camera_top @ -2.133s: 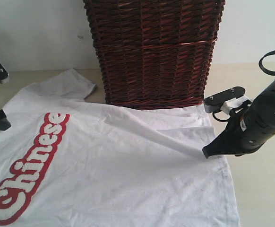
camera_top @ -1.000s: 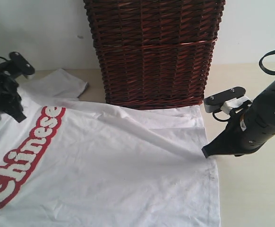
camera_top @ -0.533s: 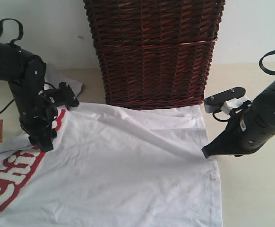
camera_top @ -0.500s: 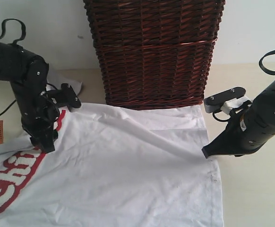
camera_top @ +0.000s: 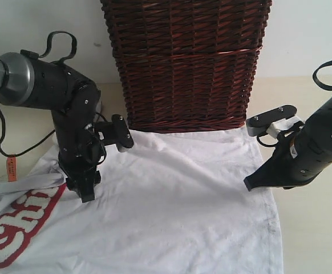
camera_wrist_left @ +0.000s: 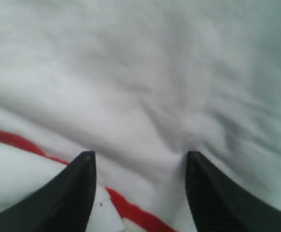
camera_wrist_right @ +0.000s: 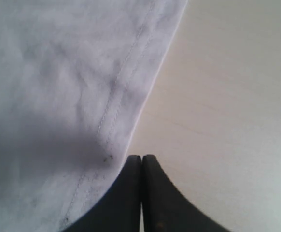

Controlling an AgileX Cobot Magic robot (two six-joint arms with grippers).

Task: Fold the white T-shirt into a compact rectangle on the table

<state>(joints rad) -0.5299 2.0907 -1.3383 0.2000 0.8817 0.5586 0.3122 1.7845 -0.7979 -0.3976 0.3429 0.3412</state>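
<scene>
The white T-shirt (camera_top: 177,211) lies spread on the table (camera_top: 314,228), its red-outlined lettering (camera_top: 17,228) at the lower left. My left gripper (camera_top: 86,194) points down onto the cloth near the lettering. In the left wrist view the left gripper (camera_wrist_left: 140,157) is open, its fingers wide apart over the white T-shirt (camera_wrist_left: 145,72) and a strip of red outline (camera_wrist_left: 135,212). My right gripper (camera_top: 250,185) is shut, tips down at the shirt's right hem. In the right wrist view the right gripper (camera_wrist_right: 141,159) sits beside the stitched hem (camera_wrist_right: 111,111), with bare table (camera_wrist_right: 227,96) on its other side.
A dark brown wicker basket (camera_top: 186,63) stands at the back, just behind the shirt's far edge and close to the left arm. An orange tag (camera_top: 9,169) and a grey fold of cloth (camera_top: 17,187) show at the left.
The left arm has swung from the left edge rightward over the shirt, toward the basket. The lettering is now partly covered by a fold of cloth. The right arm has stayed put.
</scene>
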